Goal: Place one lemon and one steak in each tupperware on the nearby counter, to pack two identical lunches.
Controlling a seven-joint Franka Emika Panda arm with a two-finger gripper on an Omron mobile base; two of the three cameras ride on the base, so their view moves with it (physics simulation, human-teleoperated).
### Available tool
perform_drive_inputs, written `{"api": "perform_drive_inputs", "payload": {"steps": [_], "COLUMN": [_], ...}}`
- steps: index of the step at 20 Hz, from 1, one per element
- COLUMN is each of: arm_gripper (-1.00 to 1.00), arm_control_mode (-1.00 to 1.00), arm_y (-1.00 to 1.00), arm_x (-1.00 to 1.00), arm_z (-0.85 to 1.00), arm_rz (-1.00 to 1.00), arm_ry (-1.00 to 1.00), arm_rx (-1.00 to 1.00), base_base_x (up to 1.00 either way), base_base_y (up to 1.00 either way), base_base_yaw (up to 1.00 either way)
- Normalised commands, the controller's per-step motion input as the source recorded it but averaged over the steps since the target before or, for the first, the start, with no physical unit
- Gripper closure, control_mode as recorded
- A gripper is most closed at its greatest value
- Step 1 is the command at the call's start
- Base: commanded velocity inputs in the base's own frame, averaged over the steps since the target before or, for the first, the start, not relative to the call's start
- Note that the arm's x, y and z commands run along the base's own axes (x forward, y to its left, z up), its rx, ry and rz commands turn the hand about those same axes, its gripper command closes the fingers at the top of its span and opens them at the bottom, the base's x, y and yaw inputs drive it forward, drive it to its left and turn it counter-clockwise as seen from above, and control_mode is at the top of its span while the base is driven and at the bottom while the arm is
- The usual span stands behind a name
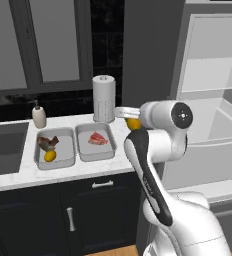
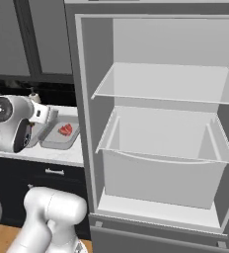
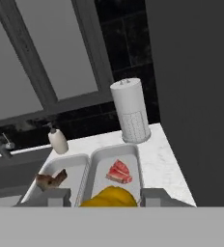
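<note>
Hand view shows the gripper (image 3: 107,198) pinching a lemon (image 3: 109,198) short of the right tub (image 3: 100,161), which holds a steak (image 3: 119,171); released early, it could roll onto the counter (image 3: 160,161).

Fingers (image 1: 133,121) hold a lemon (image 1: 134,124) beside two tupperwares (image 1: 95,141) on the counter (image 1: 18,176)

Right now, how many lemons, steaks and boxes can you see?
Lemons: 2, one in the left box, one in the gripper.
Steaks: 2, a brown one and a red one.
Boxes: 2, left and right.
Total: 6.
</note>
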Motion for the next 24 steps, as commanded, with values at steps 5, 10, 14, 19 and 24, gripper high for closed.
{"api": "perform_drive_inputs", "payload": {"steps": [5, 10, 14, 19, 24], "arm_gripper": [1.0, 1.0, 1.0, 1.0, 1.0], "arm_control_mode": [-1.0, -1.0, -1.0, -1.0, -1.0], "arm_y": [0.16, 0.55, 0.42, -0.04, -0.19], "arm_x": [0.98, 0.66, 0.31, 0.14, 0.41], "arm_z": [-0.29, -0.67, -0.44, -0.12, -0.46], "arm_rz": [0.0, 0.0, -0.02, -0.01, -0.01], "arm_ry": [0.32, 0.27, 0.14, 0.0, 0.04], "arm_rx": [0.01, -0.09, -0.11, 0.03, 0.16], "base_base_x": [0.0, 0.0, 0.0, 0.0, 0.0], "base_base_y": [0.0, 0.0, 0.0, 0.0, 0.0], "base_base_yaw": [0.0, 0.0, 0.0, 0.0, 0.0]}}
